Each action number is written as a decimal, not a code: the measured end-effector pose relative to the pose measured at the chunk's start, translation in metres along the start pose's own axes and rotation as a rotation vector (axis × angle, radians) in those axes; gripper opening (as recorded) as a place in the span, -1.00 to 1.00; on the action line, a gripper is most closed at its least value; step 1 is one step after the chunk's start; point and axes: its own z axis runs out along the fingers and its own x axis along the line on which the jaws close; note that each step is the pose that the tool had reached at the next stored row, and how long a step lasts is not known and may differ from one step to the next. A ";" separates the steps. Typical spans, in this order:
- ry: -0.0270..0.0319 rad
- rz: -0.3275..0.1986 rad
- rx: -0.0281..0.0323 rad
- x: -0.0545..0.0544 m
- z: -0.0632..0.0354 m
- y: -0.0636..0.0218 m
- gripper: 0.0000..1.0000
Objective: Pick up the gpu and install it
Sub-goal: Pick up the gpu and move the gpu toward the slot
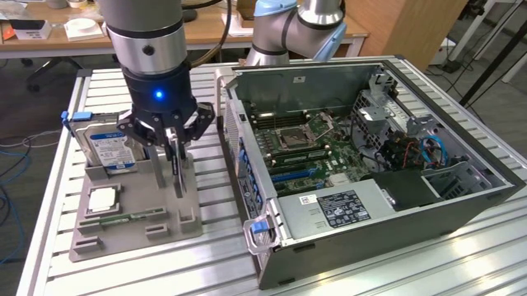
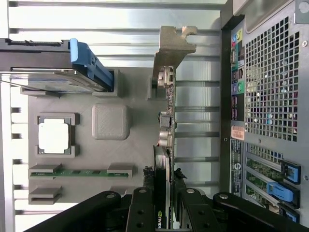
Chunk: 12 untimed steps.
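The gpu (image 1: 176, 168) stands on edge in a slot of the grey holder (image 1: 169, 231), to the exterior view's left of the open computer case (image 1: 461, 206). In the wrist view the gpu (image 2: 164, 145) shows edge-on, a thin green board with black parts and a silver end bracket (image 2: 173, 44) at its far end. My gripper (image 1: 170, 140) hangs straight down over the card, black fingers on either side of its top edge. The wrist view shows my gripper (image 2: 164, 212) partly open, with a finger (image 2: 141, 212) on each side of the card.
The holder also carries a blue-labelled hard drive (image 1: 105, 147), a processor chip (image 1: 100, 198) and a memory stick (image 1: 132, 216). The case lies open with its motherboard (image 1: 309, 145) and blue card slots (image 1: 292, 174) exposed. Its rear panel (image 2: 270, 96) stands close beside the card.
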 end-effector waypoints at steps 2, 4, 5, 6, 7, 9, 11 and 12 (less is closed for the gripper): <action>0.0000 0.000 0.0000 0.000 -0.0021 0.0001 -0.47; 0.0000 0.000 0.0001 0.000 -0.0044 0.0002 -0.47; 0.0001 0.000 0.0001 0.000 -0.0056 0.0002 -0.47; 0.0000 0.000 0.0000 0.000 -0.0068 0.0003 -0.47; 0.0000 0.000 0.0000 0.000 -0.0081 0.0003 -0.47; 0.0001 0.000 0.0001 0.000 -0.0104 0.0004 -0.47; 0.0001 0.000 0.0000 0.000 -0.0130 0.0005 -0.47; 0.0000 0.000 0.0000 0.000 -0.0141 0.0006 -0.47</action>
